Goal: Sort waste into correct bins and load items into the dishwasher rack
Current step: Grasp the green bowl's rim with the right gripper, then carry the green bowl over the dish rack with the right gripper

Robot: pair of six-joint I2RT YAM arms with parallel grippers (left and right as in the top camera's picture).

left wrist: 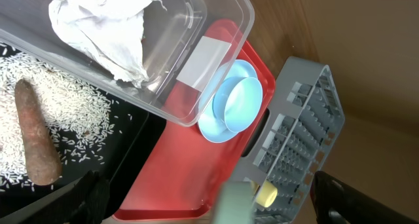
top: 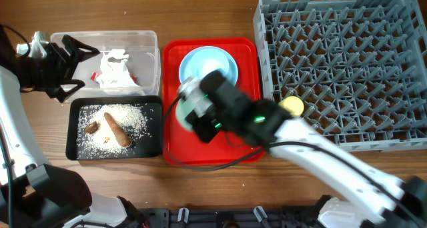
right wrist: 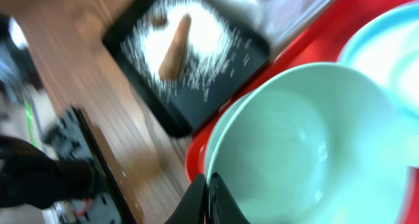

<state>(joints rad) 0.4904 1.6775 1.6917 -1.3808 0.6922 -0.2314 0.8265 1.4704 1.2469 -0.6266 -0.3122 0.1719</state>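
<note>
Overhead: the right gripper (top: 190, 105) hangs over the left half of the red tray (top: 244, 55). The left gripper (top: 72, 63) gapes to the tray's left.

Left wrist: its jaws are spread wide and hold nothing.

Right wrist: the fingers (right wrist: 200, 198) are clenched on the near rim of the mint-green bowl (right wrist: 288, 145), over the tray's left edge.

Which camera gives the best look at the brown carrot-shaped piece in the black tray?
The left wrist view: the carrot-shaped piece is close and sharp there, lying on the rice in the black tray. Overhead shows it whole but small; the right wrist view shows it whole but blurred.
</note>
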